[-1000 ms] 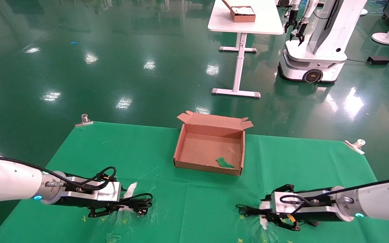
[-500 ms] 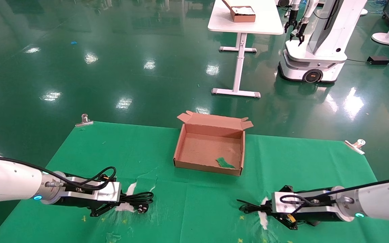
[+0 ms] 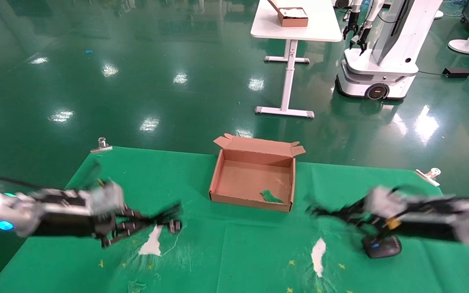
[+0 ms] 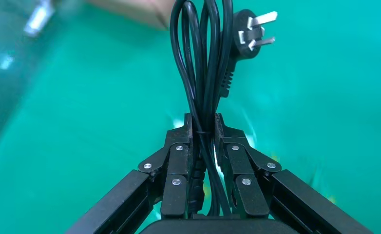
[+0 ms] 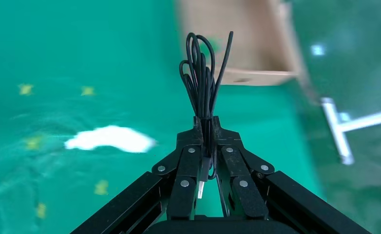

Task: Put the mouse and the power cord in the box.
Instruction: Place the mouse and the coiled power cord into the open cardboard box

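The open pinkish-brown box [image 3: 222, 171] stands at the middle back of the green cloth. My left gripper [image 3: 136, 221] [image 4: 203, 122] is lifted at the box's front left, shut on the coiled black power cord [image 4: 200, 58]. The cord's plug [image 3: 173, 224] [image 4: 249, 31] points away from the box. My right gripper [image 3: 338, 211] [image 5: 205, 122] is shut on the mouse's thin bundled cable [image 5: 203, 73] at the box's front right. The black mouse [image 3: 381, 246] sits low beneath the right arm; whether it touches the cloth I cannot tell.
A green scrap [image 3: 271, 196] lies inside the box. White worn patches [image 3: 151, 244] [image 3: 319, 250] mark the cloth. Metal clips [image 3: 101, 144] [image 3: 430, 175] hold its back corners. Beyond stand a white table [image 3: 295, 30] with a smaller brown box [image 3: 293, 16] and another robot [image 3: 381, 53].
Both arms have risen from the front of the cloth and swung back toward the box, carrying the cord and the cable. The mouse now shows under the right arm.
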You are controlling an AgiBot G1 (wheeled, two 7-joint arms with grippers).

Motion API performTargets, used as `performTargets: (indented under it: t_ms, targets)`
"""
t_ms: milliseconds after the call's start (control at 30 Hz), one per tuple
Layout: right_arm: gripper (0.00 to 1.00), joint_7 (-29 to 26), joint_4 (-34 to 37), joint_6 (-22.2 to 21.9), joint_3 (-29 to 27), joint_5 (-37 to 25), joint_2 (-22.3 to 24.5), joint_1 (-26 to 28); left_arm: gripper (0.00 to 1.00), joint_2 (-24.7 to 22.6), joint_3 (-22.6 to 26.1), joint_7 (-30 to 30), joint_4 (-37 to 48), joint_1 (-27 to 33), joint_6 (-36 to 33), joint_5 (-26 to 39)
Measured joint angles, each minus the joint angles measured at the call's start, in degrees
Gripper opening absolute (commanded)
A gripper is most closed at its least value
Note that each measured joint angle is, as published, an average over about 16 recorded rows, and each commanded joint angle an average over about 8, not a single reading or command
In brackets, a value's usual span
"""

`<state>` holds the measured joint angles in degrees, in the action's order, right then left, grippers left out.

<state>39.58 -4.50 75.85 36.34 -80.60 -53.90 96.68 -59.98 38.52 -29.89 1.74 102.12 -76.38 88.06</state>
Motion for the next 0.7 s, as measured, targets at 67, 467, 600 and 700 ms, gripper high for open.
performTargets:
  t_ms: [67,467,600,700]
  targets:
    - [0.0,-1.18,-0.75,0.95,-0.53,0.73,1.16,1.63,0.0,0.46,-1.23,1.83,1.14,1.17,-1.44,-1.77]
    - [0.0,-6.35,-4.86,-3.69,-1.91,2.72,-5.79,7.19,0.0,-6.06,-6.92,10.22,4.86,7.87,4.74,-10.22]
    - [0.0,-6.16,-3.48,-10.88,-2.19,3.1,-12.17,5.83,0.0,-9.53,-7.74,11.27,4.09,9.56,10.02,-11.62]
    - [0.0,-5.54,-2.05,-16.99,-2.23,3.17,-16.56,3.93,0.0,-11.38,-7.97,11.61,3.15,10.44,12.99,-12.08]
